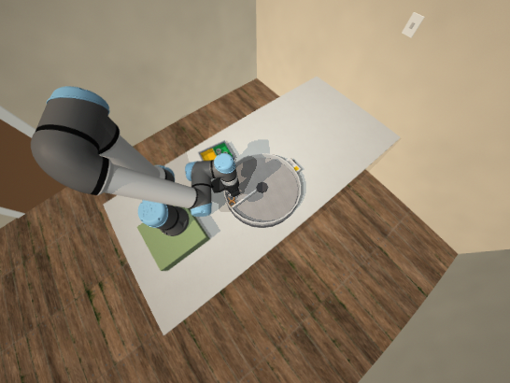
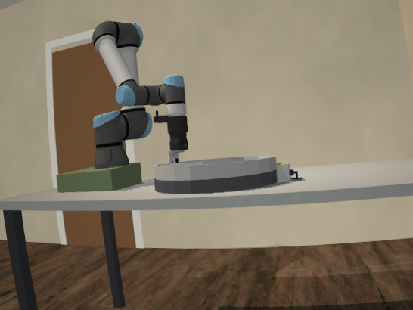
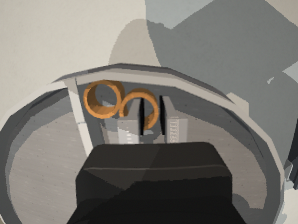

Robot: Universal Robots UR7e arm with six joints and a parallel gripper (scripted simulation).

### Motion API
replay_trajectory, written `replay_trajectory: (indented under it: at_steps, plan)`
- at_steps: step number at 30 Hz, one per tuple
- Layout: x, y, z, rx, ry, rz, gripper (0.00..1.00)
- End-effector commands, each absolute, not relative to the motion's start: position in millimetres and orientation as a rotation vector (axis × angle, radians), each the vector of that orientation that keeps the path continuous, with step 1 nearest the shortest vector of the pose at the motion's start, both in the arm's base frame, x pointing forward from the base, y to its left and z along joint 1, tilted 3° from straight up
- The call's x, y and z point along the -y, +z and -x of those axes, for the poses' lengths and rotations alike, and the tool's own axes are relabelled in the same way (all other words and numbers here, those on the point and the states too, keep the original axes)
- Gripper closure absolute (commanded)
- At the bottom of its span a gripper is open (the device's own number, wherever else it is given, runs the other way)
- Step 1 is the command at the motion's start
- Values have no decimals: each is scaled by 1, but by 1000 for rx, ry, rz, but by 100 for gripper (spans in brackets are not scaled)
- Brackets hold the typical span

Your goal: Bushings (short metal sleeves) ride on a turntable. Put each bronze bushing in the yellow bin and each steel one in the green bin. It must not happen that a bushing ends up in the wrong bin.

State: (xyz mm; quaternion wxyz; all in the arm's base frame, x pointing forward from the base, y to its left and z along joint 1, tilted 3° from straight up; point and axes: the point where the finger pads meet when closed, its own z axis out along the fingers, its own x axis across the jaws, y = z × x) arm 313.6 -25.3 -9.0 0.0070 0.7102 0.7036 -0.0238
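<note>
Two bronze bushings lie side by side near the rim of the turntable point(image 1: 280, 196) point(image 2: 227, 172) point(image 3: 40, 150). The left bushing point(image 3: 90, 104) is near the pale bar; the right bushing point(image 3: 136, 92) is partly hidden by a finger. My gripper point(image 1: 232, 197) point(image 2: 175, 160) point(image 3: 152, 107) points down at the rim side of the turntable, partly open. In the wrist view the right bushing's far wall shows between the fingers, which are not closed on it. The yellow bin point(image 1: 208, 154) and the green bin point(image 1: 226, 147) stand together behind the arm; small grey shapes show in the green bin.
A pale bar point(image 1: 246, 197) point(image 3: 80, 110) runs from the dark hub point(image 1: 262, 187) to the turntable's rim. A raised wall rings the turntable. A small white box point(image 1: 295, 164) point(image 2: 283, 172) stands against its outer side. The arm's green base block point(image 1: 163, 252) point(image 2: 125, 179) is nearby.
</note>
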Motion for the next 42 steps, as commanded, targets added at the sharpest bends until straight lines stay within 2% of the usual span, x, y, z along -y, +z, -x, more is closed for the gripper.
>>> replay_trajectory:
  at_steps: [1,16,17,42]
  plan:
    - [26,-12,-314,-2200,-74,-2220,60]
    - [26,-16,-314,-2200,-74,-2220,60]
    - [26,-16,-314,-2200,-74,-2220,100]
    - [25,-16,-314,-2200,-72,-2220,100]
